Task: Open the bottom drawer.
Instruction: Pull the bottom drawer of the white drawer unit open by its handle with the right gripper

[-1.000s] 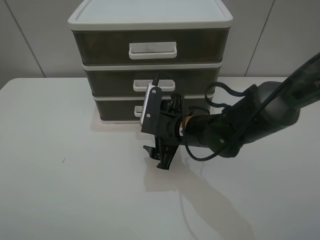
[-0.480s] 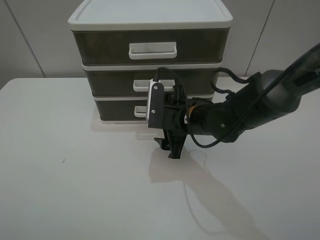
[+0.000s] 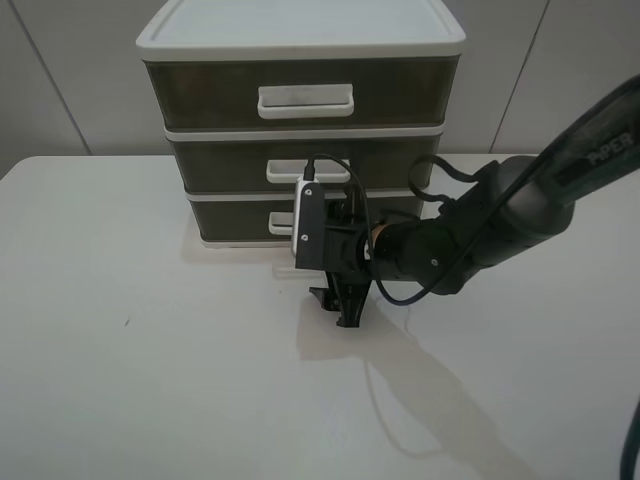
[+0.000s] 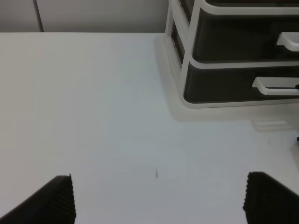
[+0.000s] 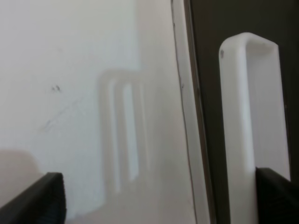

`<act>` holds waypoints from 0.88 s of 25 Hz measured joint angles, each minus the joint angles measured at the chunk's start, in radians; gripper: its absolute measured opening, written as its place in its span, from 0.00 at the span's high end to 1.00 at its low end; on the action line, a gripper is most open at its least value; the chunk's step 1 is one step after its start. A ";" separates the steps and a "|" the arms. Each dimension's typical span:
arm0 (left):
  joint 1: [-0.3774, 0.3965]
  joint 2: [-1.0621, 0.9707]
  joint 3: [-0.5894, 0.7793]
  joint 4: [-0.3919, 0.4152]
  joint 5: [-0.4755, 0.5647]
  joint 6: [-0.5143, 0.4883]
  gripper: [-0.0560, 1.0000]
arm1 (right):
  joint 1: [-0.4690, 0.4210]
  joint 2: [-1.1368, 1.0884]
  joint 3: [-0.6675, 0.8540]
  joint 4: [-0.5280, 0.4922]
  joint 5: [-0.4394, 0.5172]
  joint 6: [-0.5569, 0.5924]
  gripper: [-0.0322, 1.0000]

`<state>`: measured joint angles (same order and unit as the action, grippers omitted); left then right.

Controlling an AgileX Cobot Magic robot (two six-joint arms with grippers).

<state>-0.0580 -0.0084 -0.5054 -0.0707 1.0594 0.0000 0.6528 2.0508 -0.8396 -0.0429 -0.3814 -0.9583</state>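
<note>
The bottom drawer (image 3: 232,216) is the lowest smoky-brown tier of the white-framed drawer unit (image 3: 300,30) and is closed. My right wrist partly covers its white loop handle (image 3: 279,221). My right gripper (image 3: 338,307) is open and empty, just above the table in front of that drawer. In the right wrist view the handle (image 5: 252,121) is very close, ahead of one fingertip (image 5: 278,196), with the drawer front (image 5: 210,70) beside it. My left gripper (image 4: 161,200) is open and empty, far from the drawer (image 4: 219,88) and its handle (image 4: 275,86).
The two upper drawers (image 3: 300,98) (image 3: 230,160) are closed. The unit stands at the back of a white table (image 3: 150,350); a grey wall is behind it. The right arm (image 3: 480,225) reaches in from the right, trailing a black cable (image 3: 440,175).
My right gripper has moved right and a little down toward the drawer unit, and its wrist has turned. The drawers have not moved.
</note>
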 joint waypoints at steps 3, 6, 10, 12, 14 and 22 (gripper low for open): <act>0.000 0.000 0.000 0.000 0.000 0.000 0.24 | -0.003 0.014 -0.004 0.000 -0.010 0.000 0.21; 0.000 0.000 0.000 0.000 0.000 0.000 0.24 | -0.003 0.016 -0.007 0.001 -0.010 0.000 0.21; 0.000 0.000 0.000 0.000 0.000 0.000 0.24 | -0.005 0.016 -0.007 0.001 -0.006 0.000 0.21; 0.000 0.000 0.000 0.000 0.000 0.000 0.24 | -0.006 0.016 -0.008 0.001 0.001 0.000 0.21; 0.000 0.000 0.000 0.000 0.000 0.000 0.24 | -0.006 0.016 -0.013 0.001 0.014 0.000 0.21; 0.000 0.000 0.000 0.000 0.000 0.000 0.24 | -0.006 -0.010 -0.016 0.001 0.088 -0.001 0.21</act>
<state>-0.0580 -0.0084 -0.5054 -0.0707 1.0594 0.0000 0.6467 2.0413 -0.8558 -0.0420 -0.2939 -0.9591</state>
